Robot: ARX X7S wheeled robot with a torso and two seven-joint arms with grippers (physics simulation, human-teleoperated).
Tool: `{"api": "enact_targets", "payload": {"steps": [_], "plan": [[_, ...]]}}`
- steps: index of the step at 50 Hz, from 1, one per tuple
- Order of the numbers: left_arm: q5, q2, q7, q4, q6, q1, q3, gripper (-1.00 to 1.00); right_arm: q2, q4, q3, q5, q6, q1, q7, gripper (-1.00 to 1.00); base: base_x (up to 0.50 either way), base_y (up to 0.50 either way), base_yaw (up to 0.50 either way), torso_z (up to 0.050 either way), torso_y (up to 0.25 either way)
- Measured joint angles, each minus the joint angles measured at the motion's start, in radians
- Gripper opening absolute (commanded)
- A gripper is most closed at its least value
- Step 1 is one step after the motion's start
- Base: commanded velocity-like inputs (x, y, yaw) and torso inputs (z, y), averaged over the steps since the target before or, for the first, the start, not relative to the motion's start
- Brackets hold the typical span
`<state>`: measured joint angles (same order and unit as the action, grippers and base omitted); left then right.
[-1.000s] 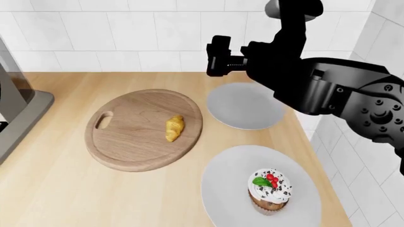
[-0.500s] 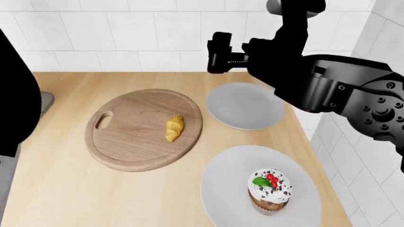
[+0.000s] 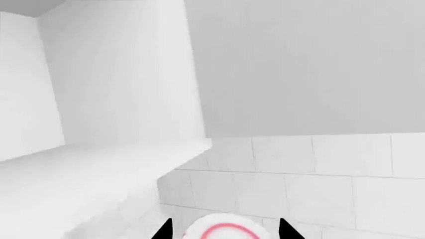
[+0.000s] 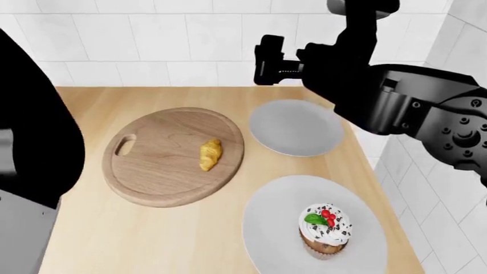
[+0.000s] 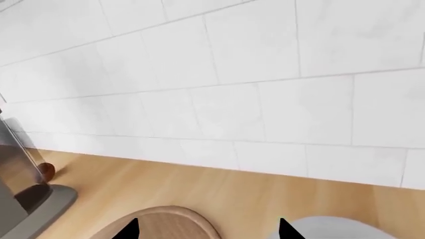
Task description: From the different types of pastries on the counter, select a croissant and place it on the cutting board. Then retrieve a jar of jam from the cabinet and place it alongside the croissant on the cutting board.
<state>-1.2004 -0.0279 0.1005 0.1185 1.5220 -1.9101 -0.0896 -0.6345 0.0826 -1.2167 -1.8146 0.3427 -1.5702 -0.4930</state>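
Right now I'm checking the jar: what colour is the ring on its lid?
Red, on the white lid, best seen in the left wrist view.

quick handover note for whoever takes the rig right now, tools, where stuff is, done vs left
Left tool: shut on the jar of jam, held up near the wall cabinet; only its red-ringed white lid shows.
Right tool: open and empty, raised over the back of the counter.
Croissant lies on the cutting board: done.
Cupcake sits untouched on its plate.
Left: bring the jar down and set it beside the croissant on the board.
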Motion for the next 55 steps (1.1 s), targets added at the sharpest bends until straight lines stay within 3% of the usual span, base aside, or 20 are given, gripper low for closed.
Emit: {"api": "enact_targets", "payload": {"steps": [12, 34, 55], "plan": [[-0.151, -0.011, 0.094, -0.063, -0.011, 0.143, 0.019, -1.00, -0.011, 0.004, 0.008, 0.010, -0.021, 0.008, -0.026, 1.00, 0.00, 0.00, 0.00, 0.000, 0.001], [-0.243, -0.096, 0.110, -0.134, -0.010, 0.362, 0.128, -1.00, -0.022, 0.010, 0.020, 0.033, -0.056, 0.024, -0.058, 1.00, 0.00, 0.00, 0.00, 0.000, 0.000], [-0.164, -0.190, 0.029, -0.110, -0.090, 0.444, 0.243, -1.00, -0.025, 0.030, 0.023, 0.046, -0.071, 0.036, -0.085, 1.00, 0.00, 0.00, 0.00, 0.000, 0.000]]}}
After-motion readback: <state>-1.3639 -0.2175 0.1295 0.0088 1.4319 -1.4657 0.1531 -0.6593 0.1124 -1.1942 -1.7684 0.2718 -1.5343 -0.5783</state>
